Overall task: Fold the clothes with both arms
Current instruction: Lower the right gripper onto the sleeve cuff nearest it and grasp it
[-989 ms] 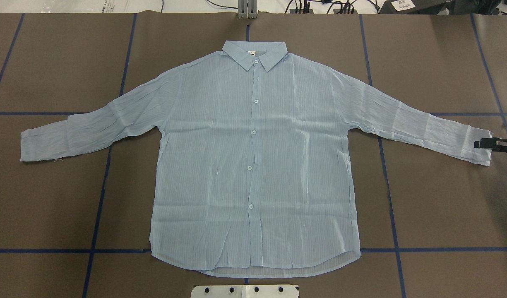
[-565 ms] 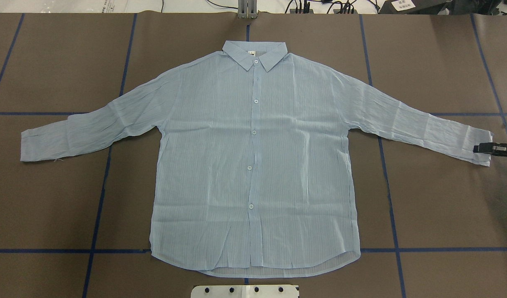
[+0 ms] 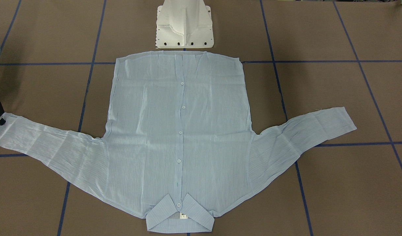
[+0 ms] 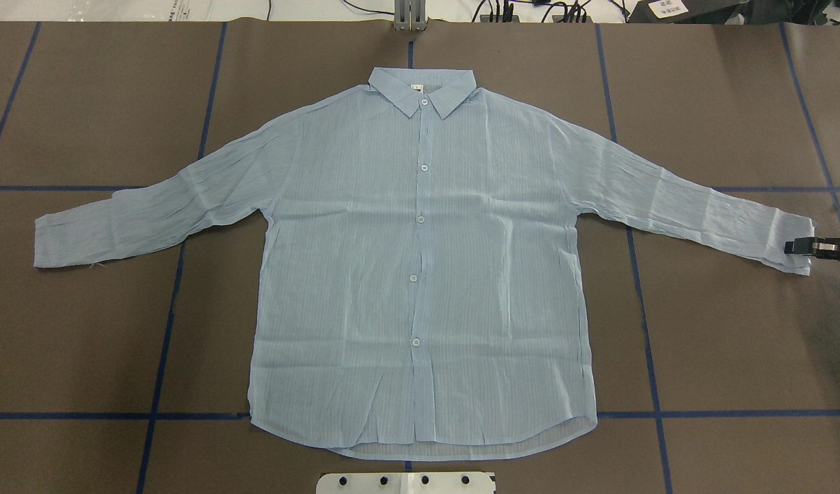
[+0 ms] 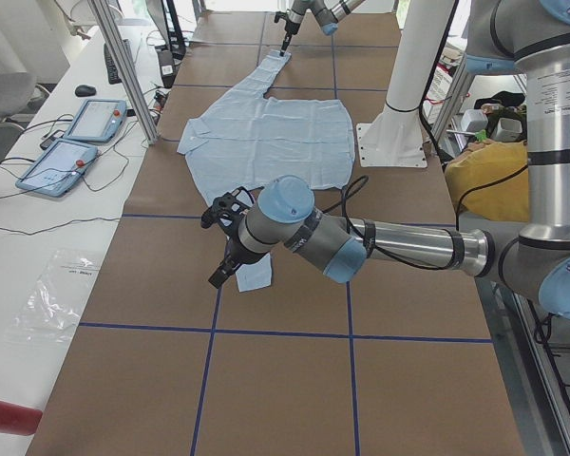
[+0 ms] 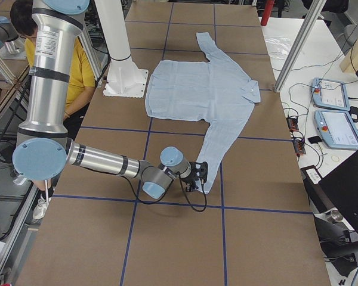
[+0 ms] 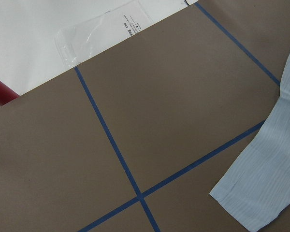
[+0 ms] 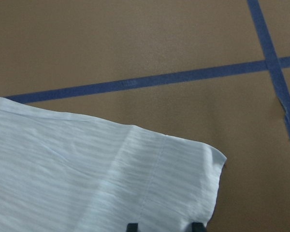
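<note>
One pale-blue striped shirt (image 4: pixel 420 274) lies flat on the brown table (image 4: pixel 735 343), buttoned and front up. Its collar (image 4: pixel 423 89) is at the side far from the robot, and its hem is just beside the white pedestal base (image 4: pixel 406 482). Both sleeves stretch out sideways, well apart from each other.

At the outer end of the right sleeve, the right gripper (image 4: pixel 793 245) sits low at the right cuff (image 4: pixel 793 230), reaching in from the table's edge. The right wrist view shows its two black fingertips (image 8: pixel 132 226) spread apart at the bottom of the picture, with the cuff's corner just ahead of them. The jaws are released, not clamped on the cloth.

The left gripper (image 5: pixel 223 266) shows only in the left side view. It hangs over the table just beside the left cuff (image 5: pixel 256 275), on the end of the near left arm (image 5: pixel 399 242). From that view one can tell that it is wide open. Its wrist camera looks down on the same cuff, on blue tape lines (image 7: pixel 111 145) crossing the brown surface, and on a clear plastic bag (image 7: pixel 106 34) beyond the table's edge.
</note>
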Controlling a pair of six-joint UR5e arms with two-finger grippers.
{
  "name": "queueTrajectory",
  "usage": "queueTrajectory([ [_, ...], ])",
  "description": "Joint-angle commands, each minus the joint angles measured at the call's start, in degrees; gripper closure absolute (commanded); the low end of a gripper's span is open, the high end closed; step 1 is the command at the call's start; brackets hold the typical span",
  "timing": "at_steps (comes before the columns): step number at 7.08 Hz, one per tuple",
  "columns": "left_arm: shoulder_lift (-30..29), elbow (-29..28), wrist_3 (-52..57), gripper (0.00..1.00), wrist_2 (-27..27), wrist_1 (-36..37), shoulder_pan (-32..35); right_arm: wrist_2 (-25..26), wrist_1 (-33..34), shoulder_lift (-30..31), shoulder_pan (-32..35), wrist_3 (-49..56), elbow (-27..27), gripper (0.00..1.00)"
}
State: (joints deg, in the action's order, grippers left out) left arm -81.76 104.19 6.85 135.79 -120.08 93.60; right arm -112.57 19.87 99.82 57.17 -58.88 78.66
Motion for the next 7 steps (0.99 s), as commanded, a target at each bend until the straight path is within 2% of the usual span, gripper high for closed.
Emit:
queueTrajectory([
  [1, 0.03, -0.04, 0.00, 0.00, 0.00, 0.02, 0.00, -0.20, 0.08, -0.15, 0.13, 0.43, 1.22, 1.00],
  [5, -0.06, -0.48, 0.00, 0.00, -0.09, 0.02, 0.00, -0.81, 0.25, -0.76, 2.05, 0.61, 1.75, 1.00],
  [6, -0.06, -0.48, -0.09, 0.00, -0.09, -0.24, 0.00, -1.16, 0.95, -0.94, 3.28, 0.70, 4.45, 1.00],
  [7, 0.02, -1.18, -0.09, 0.00, 0.00, -1.29, 0.00, -0.90, 4.70, -2.16, 3.99, 0.61, 9.27, 1.00],
])
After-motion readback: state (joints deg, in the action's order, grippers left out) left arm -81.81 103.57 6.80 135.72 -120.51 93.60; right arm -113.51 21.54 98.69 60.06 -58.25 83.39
